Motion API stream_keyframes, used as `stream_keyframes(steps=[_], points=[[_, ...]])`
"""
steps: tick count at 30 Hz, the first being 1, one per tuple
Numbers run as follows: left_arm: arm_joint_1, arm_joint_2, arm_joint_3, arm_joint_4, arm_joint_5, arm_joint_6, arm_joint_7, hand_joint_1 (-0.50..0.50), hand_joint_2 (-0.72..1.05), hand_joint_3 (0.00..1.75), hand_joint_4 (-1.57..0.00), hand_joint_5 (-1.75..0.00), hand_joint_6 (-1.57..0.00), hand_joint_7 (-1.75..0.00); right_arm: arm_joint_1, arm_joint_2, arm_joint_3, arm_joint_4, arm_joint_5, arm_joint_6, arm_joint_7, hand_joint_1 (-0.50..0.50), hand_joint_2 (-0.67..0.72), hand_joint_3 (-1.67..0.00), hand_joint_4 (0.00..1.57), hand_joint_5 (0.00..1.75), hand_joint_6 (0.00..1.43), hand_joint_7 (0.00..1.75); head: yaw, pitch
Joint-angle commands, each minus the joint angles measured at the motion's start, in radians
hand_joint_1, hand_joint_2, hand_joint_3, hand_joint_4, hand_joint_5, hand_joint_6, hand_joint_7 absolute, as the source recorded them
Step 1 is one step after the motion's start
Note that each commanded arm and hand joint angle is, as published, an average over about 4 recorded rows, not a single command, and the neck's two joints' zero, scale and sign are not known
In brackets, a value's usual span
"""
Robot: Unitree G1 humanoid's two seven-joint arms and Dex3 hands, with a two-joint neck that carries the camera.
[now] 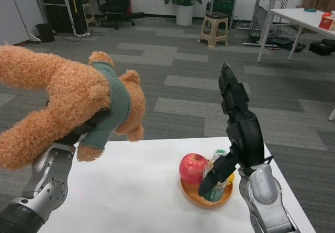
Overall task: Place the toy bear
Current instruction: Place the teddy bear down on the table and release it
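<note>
A fluffy tan toy bear (68,94) in a green sweater hangs in the air over the table's left side, lying on its side with its head toward the middle. My left hand (86,131) grips it from below and is mostly hidden under its body. On the right, my right hand (238,125) is raised above the table with fingers stretched upward and nothing in it. It stands well to the right of the bear.
An orange plate (201,197) on the white table (136,186) holds a red apple (192,168), a green-and-white can (215,191) and something yellow, just below my right hand. Beyond the table lie carpet, a stool (214,29), desks and an office chair.
</note>
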Motion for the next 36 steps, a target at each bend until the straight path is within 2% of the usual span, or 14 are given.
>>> stream_keyframes(steps=[1,5,9,10,15,19,23,25,28,31,36], points=[[-0.002,-0.005,0.063,-0.003,0.128,-0.013,0.032,0.24,1.05,0.17,-1.18,-1.75,-0.83,-1.68,-0.007,0.005,-0.002,0.005,0.01,-0.008,-0.005,-0.42,0.47,0.0,0.0,0.0,0.0,0.0,0.001,0.0],[0.007,-0.005,0.141,-0.004,0.321,-0.004,0.068,0.13,1.05,0.17,-1.25,-1.75,-0.89,-1.68,-0.007,0.005,-0.002,0.006,0.01,-0.008,-0.005,-0.42,0.47,0.0,0.0,0.0,0.0,0.0,0.002,-0.002],[0.013,0.002,0.224,-0.009,0.58,0.045,0.086,0.04,1.05,0.17,-1.29,-1.75,-0.96,-1.68,-0.007,0.005,-0.002,0.009,0.01,-0.008,-0.005,-0.42,0.47,0.0,0.0,0.0,0.0,0.0,0.002,-0.002],[0.013,0.005,0.229,-0.01,0.615,0.052,0.086,0.03,1.05,0.17,-1.31,-1.75,-0.98,-1.68,-0.007,0.005,-0.002,0.011,0.01,-0.008,-0.005,-0.42,0.47,0.0,0.0,0.0,0.0,0.0,0.002,-0.002],[-0.011,0.046,0.239,-0.026,0.948,0.12,0.08,-0.03,1.05,0.17,-1.35,-1.75,-1.07,-1.68,-0.008,0.005,-0.001,0.018,0.01,-0.008,-0.005,-0.42,0.47,0.0,0.0,0.0,0.0,0.0,0.007,-0.002],[-0.047,0.072,0.178,-0.029,1.173,0.173,0.064,-0.04,1.05,0.26,-1.35,-1.75,-1.09,-1.68,-0.009,0.005,-0.004,0.022,0.01,-0.008,-0.005,-0.42,0.47,0.0,0.0,0.0,0.0,0.0,0.007,0.0],[-0.08,0.075,0.076,0.004,1.282,0.224,0.053,-0.05,1.05,0.26,-1.3,-1.75,-1.06,-1.68,-0.008,0.006,-0.003,0.028,0.01,-0.008,-0.005,-0.42,0.47,0.0,0.0,0.0,0.0,0.0,0.008,0.002],[-0.091,0.075,0.039,0.031,1.302,0.231,0.05,-0.06,1.05,0.26,-1.24,-1.75,-1.03,-1.68,-0.007,0.006,-0.003,0.03,0.01,-0.008,-0.005,-0.42,0.47,0.0,0.0,0.0,0.0,0.0,0.009,0.002],[-0.133,0.079,-0.043,0.117,1.332,0.228,0.1,-0.06,1.05,0.26,-1.2,-1.75,-0.99,-1.68,-0.008,0.006,-0.003,0.033,0.013,-0.009,-0.005,-0.42,0.47,0.0,0.0,0.0,0.0,0.0,0.005,0.003],[-0.188,0.083,-0.154,0.185,1.394,0.295,0.155,-0.06,1.05,0.26,-1.17,-1.75,-0.96,-1.68,-0.009,0.007,-0.003,0.037,0.015,-0.01,-0.005,-0.42,0.47,0.0,0.0,0.0,0.0,0.0,0.004,0.006],[-0.263,0.103,-0.316,0.3,1.433,0.345,0.196,-0.06,1.05,0.26,-1.07,-1.75,-0.93,-1.68,-0.009,0.008,-0.002,0.04,0.016,-0.011,-0.005,-0.42,0.47,0.0,0.0,0.0,0.0,0.0,0.0,0.007]])
